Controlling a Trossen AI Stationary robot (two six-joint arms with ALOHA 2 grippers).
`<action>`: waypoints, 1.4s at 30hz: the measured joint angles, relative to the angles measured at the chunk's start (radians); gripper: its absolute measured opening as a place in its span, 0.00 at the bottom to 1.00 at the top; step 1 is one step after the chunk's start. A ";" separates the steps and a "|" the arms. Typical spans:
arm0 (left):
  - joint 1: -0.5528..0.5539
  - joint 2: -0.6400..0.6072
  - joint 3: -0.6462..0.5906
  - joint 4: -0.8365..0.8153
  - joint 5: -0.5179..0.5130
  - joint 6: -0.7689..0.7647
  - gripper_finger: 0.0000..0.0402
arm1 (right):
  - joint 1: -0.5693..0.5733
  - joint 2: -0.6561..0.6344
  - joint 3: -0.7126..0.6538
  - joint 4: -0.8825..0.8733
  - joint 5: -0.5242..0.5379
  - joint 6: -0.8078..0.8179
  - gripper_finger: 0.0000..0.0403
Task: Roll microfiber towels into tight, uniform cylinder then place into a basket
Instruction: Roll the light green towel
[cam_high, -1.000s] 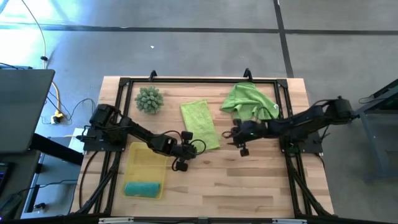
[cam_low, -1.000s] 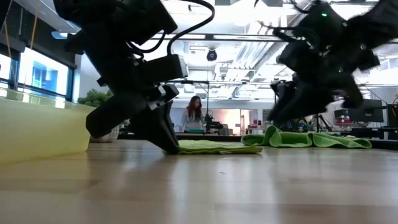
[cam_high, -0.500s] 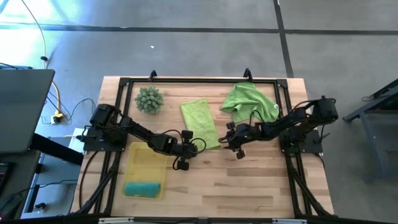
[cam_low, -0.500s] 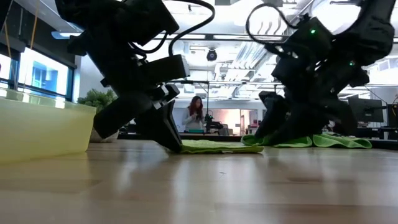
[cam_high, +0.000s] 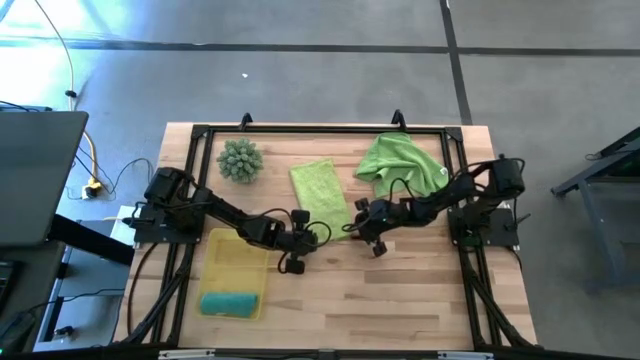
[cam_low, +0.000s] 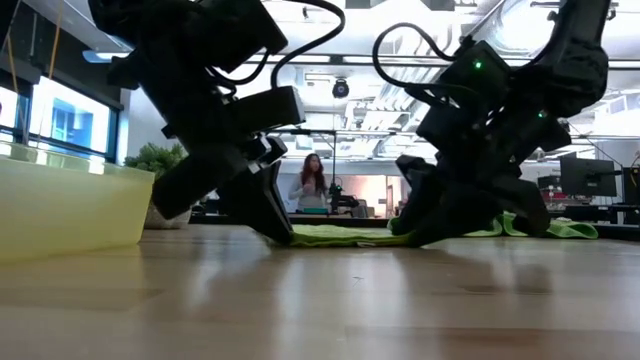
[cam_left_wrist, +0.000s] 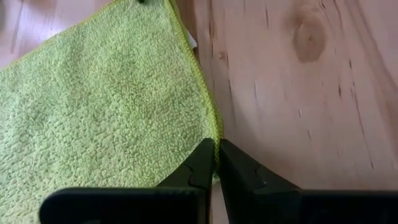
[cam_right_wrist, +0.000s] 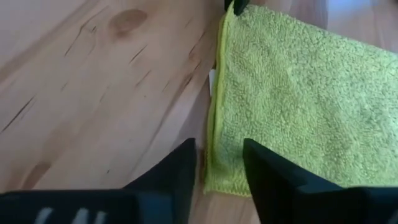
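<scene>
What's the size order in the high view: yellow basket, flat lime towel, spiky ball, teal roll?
1. Basket
2. Flat lime towel, clearly smaller than the basket
3. Spiky ball and teal roll: too alike to rank.

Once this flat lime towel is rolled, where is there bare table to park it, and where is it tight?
Bare wood runs along the near edge of the table, right of the basket. The strip between the spiky ball and flat lime towel is narrow. Crowded: that towel's near corners, with the left pincer shut on one corner and the right pincer open at the other.

Overhead, table-level and two close wrist cameras.
</scene>
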 joint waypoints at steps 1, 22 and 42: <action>-0.003 0.000 0.000 0.000 0.000 -0.003 0.04 | 0.000 0.005 0.002 0.000 -0.001 0.003 0.28; -0.031 -0.013 0.001 0.104 0.088 -0.468 0.04 | -0.034 -0.062 0.082 -0.217 -0.156 0.380 0.01; -0.030 -0.065 0.001 -0.135 0.002 -1.059 0.04 | -0.047 0.008 0.299 -0.452 0.004 0.500 0.00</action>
